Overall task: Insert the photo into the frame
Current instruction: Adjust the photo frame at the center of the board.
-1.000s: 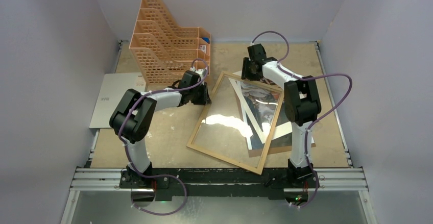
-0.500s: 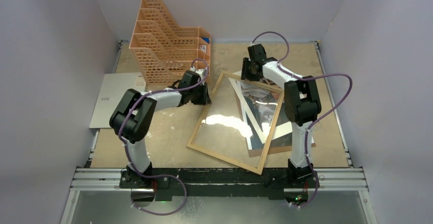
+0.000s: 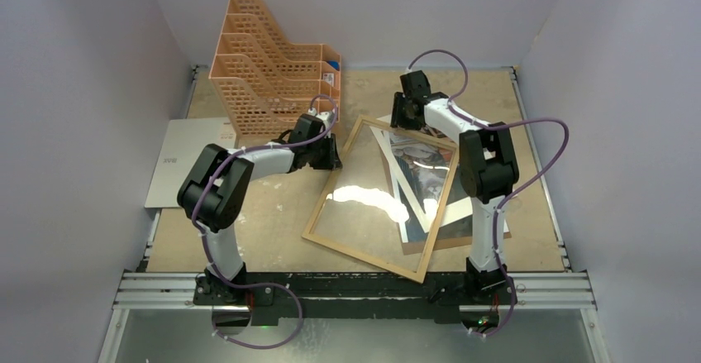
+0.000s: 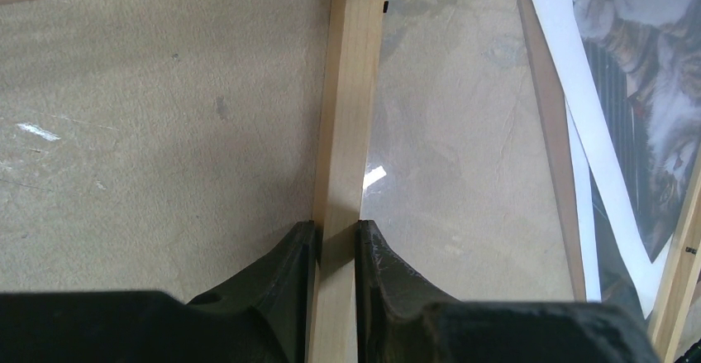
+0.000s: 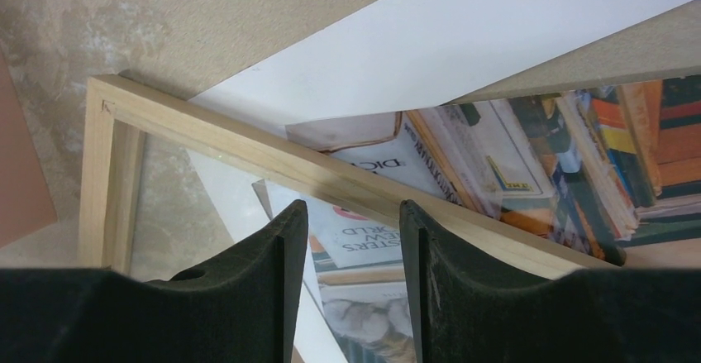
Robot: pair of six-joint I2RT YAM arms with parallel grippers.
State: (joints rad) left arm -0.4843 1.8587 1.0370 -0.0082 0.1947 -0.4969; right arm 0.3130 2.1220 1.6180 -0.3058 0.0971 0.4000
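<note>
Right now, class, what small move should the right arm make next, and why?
Probably move the right gripper, still open, away from the frame's far rail, seen between its open fingers. The left gripper clamps a side rail, and the frame lies askew over the photo, so the right one can leave it.

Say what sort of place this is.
Probably a lab robot cell: plain walls box in a worn tabletop, left arm and right arm bolted to a rail, staged props like the organizer and frame.

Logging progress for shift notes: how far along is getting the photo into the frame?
Done: nothing yet; the photo lies askew under the frame, poking past its rail. In hand: the left end effector grips a frame rail; the right end effector is open above the far rail. Left: seating the photo inside.
</note>
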